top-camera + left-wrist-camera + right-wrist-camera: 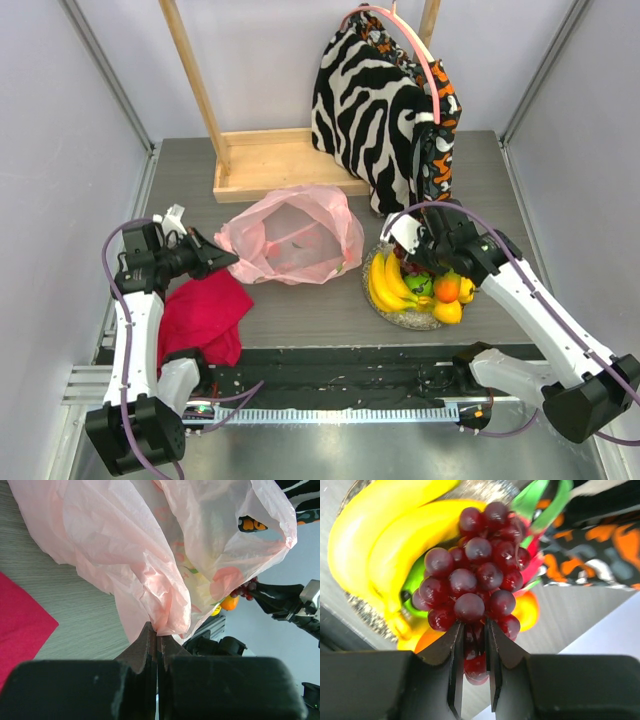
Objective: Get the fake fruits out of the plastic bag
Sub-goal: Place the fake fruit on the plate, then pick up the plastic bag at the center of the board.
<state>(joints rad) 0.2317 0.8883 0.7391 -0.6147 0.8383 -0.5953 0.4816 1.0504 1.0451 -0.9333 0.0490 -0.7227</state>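
Observation:
The pink plastic bag (295, 235) lies crumpled at mid-table with its mouth gaping. My left gripper (226, 262) is shut on the bag's left edge, a fold of film (165, 615) pinched between the tips. Faint reddish shapes show through the film; I cannot tell what they are. My right gripper (414, 260) hangs over the silvery plate (400, 318), shut on the dark red grapes (475, 570). On the plate lie the bananas (385, 280), a green apple (420, 284), an orange (446, 289) and a lemon (448, 312).
A zebra-patterned fabric bag (375, 100) hangs from a wooden stand (270, 165) at the back, close behind the plate. A magenta cloth (205, 315) lies under my left arm. A black rail (340, 375) runs along the near edge.

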